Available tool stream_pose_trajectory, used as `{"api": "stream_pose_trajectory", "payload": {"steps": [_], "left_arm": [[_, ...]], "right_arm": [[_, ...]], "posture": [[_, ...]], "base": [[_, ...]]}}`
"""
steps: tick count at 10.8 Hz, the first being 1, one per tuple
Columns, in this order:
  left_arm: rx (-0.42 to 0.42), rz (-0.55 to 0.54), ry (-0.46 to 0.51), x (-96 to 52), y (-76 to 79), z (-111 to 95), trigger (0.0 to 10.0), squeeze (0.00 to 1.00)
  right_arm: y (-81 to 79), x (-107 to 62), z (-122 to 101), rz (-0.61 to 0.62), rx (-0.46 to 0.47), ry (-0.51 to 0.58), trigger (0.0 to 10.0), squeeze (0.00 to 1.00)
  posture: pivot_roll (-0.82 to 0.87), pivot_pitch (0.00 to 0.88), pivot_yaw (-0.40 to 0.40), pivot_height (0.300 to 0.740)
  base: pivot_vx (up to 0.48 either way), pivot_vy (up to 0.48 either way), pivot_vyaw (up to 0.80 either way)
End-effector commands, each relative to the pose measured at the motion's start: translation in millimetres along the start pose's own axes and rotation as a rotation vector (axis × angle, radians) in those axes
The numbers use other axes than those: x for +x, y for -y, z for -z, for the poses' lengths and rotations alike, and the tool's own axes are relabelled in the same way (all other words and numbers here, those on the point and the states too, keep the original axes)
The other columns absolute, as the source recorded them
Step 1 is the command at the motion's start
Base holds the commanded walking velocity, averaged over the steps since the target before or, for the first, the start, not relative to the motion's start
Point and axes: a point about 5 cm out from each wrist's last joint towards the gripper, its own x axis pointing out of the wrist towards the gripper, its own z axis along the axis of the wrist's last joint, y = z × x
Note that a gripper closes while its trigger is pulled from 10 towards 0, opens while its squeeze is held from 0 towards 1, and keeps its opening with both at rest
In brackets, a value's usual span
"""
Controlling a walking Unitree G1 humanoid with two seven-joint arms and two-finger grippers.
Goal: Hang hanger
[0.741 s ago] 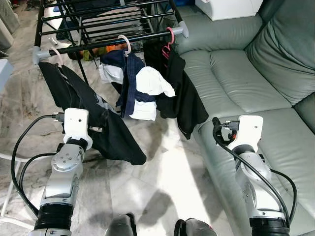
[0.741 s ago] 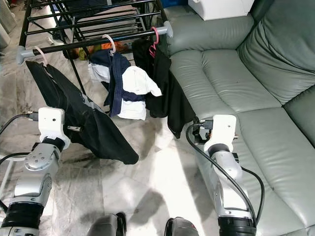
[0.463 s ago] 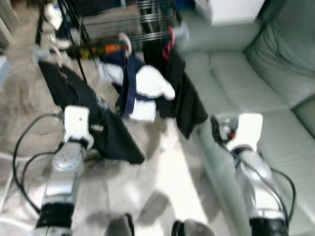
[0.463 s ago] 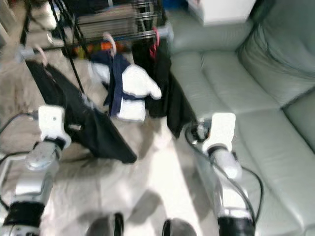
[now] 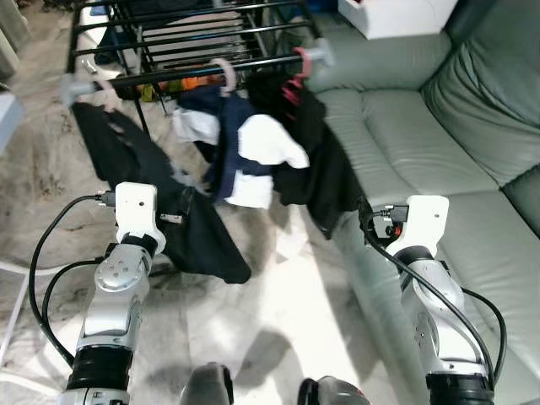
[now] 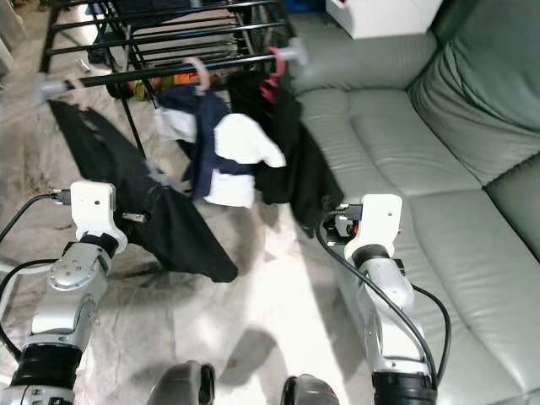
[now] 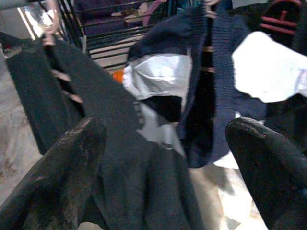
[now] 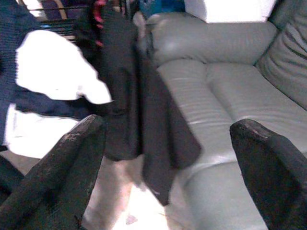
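A black drying rack [image 5: 169, 74] stands ahead of me on the marble floor. Three hangers are on its front bar. A pale hanger [image 5: 101, 84] carries a long black garment [image 5: 181, 228]. A pink hanger [image 5: 226, 74] carries a navy and white garment [image 5: 249, 160]. A red hanger [image 5: 294, 83] carries another black garment [image 5: 325, 181]. My left arm [image 5: 118, 283] is raised just before the long black garment. Its gripper [image 7: 168, 143] is open and holds nothing. My right arm [image 5: 426, 270] is up beside the sofa, its gripper [image 8: 168, 143] also open and holding nothing.
A grey-green leather sofa [image 5: 439, 126] runs along the right, its front edge against my right arm. A white box [image 5: 396, 13] sits on its armrest. My feet [image 5: 211, 388] stand on the marble floor between rack and sofa. A white frame [image 5: 8, 270] lies at far left.
The whole picture has shifted slightly to the right and sharpened after a blur, so the camera moved. Both arms stay raised but have moved.
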Motion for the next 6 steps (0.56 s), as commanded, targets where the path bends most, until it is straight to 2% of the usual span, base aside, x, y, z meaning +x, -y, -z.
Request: {"api": "stream_pose_trajectory", "payload": {"steps": [1, 3, 6], "left_arm": [[0.004, -0.023, -0.007, -1.7, -7.6, 1.1, 10.0, 0.00], [0.001, -0.020, -0.011, -1.4, -6.8, 1.9, 10.0, 0.00], [0.002, -0.020, -0.003, 0.0, -5.3, 0.1, 10.0, 0.00]], "right_arm": [[-4.7, -0.5, -1.6, -0.017, 0.001, 0.012, 10.0, 0.00], [-2.8, -1.3, -0.1, -0.004, -0.016, 0.007, 10.0, 0.00], [-5.3, 1.7, 1.9, 0.027, -0.116, -0.002, 10.0, 0.00]], "posture": [[-0.07, 0.123, 0.021, 0.740], [-0.07, 0.131, 0.022, 0.740], [-0.07, 0.133, 0.024, 0.740]], "base": [[0.000, 0.480, 0.00], [0.000, 0.480, 0.00], [0.000, 0.480, 0.00]]}}
